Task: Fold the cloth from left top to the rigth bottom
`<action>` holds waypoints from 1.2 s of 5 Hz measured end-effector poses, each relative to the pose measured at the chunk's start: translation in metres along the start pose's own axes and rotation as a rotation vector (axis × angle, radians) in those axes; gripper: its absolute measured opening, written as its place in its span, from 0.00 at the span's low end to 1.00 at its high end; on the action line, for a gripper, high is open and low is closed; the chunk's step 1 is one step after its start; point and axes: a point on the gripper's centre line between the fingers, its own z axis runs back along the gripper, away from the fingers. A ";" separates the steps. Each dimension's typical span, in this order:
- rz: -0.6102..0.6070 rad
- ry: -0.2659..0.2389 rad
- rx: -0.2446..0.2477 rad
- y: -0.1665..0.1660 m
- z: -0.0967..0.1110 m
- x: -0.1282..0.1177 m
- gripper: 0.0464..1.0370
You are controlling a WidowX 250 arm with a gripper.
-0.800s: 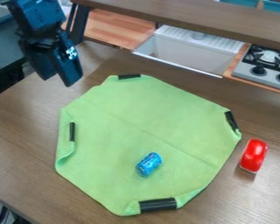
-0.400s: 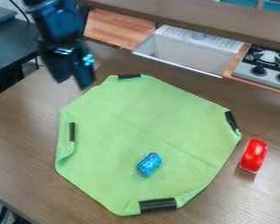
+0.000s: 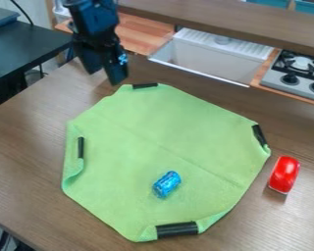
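The black gripper (image 3: 103, 78) hangs at the upper left, just beyond the cloth's top-left edge and near its top black strip, with its two fingers apart and nothing between them. A green cloth (image 3: 153, 132) lies spread on the wooden table, its corners turned in so that it has a many-sided outline. Black strips hold or mark the turned corners at the top, left, right and bottom. A small blue can (image 3: 167, 184) lies on its side on the lower middle of the cloth.
A red object (image 3: 284, 174) rests on the table (image 3: 22, 162), right of the cloth. Behind are a white sink (image 3: 209, 58), a stove (image 3: 296, 78) and a raised wooden shelf edge (image 3: 231, 23). A dark table (image 3: 32, 46) stands at the upper left.
The gripper has moved to the right and slightly up in the view, nearer the cloth's top strip. The cloth, blue can and red object have stayed put.
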 end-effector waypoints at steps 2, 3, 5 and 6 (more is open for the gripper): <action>-0.304 -0.011 0.013 0.029 -0.033 0.042 0.96; -0.354 0.004 -0.007 0.043 -0.055 0.057 0.96; -0.374 -0.021 0.010 0.050 -0.084 0.078 0.96; -0.378 -0.030 0.029 0.055 -0.089 0.089 0.96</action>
